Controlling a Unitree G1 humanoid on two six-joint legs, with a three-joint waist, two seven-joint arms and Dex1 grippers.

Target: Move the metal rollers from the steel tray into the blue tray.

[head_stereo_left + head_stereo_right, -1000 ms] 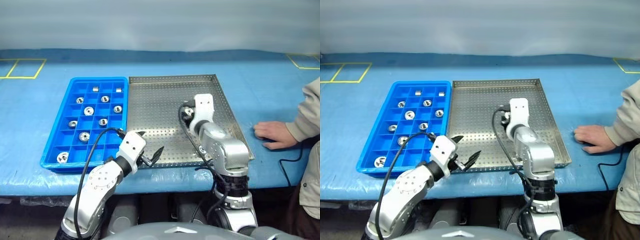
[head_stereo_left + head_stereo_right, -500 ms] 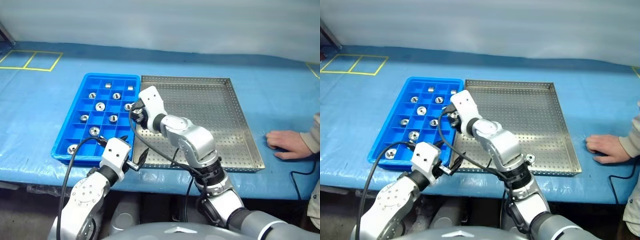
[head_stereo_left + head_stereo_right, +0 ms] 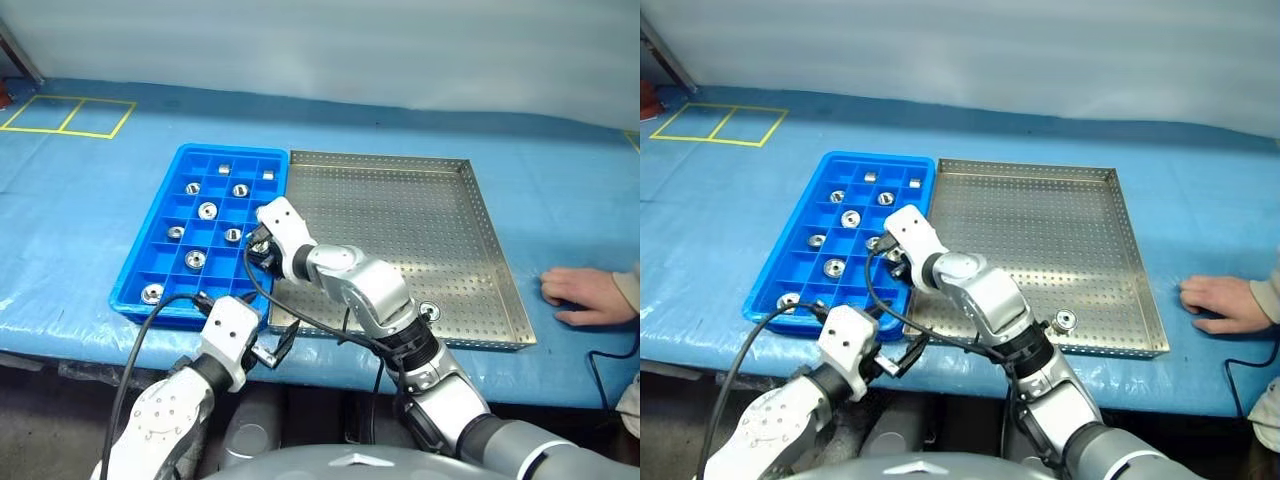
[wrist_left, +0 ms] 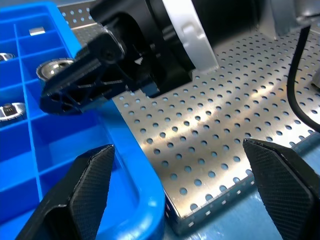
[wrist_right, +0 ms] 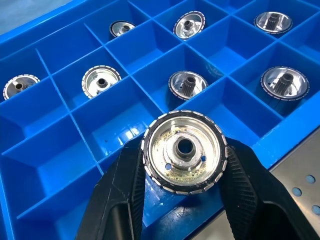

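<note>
My right gripper (image 3: 258, 248) is shut on a metal roller (image 5: 184, 151), a shiny flanged disc with a central hole. It hangs just above the blue tray (image 3: 140, 262), over the compartments along the edge that borders the steel tray (image 3: 400, 158). Several more metal rollers (image 3: 207, 211) lie singly in the blue tray's compartments. One roller (image 3: 1065, 321) rests near the steel tray's front edge, a little right of its middle. My left gripper (image 4: 180, 165) is open and empty. It is low at the table's near edge, by the front corner where the two trays meet.
A person's hand (image 3: 580, 300) rests on the blue table cover to the right of the steel tray. Yellow tape squares (image 3: 70, 115) mark the far left of the table. The right arm reaches across the steel tray's front left part.
My right gripper has swung left from the steel tray's middle to the blue tray's edge, carrying the roller. My left gripper has drawn back towards the near edge. The camera has turned left.
</note>
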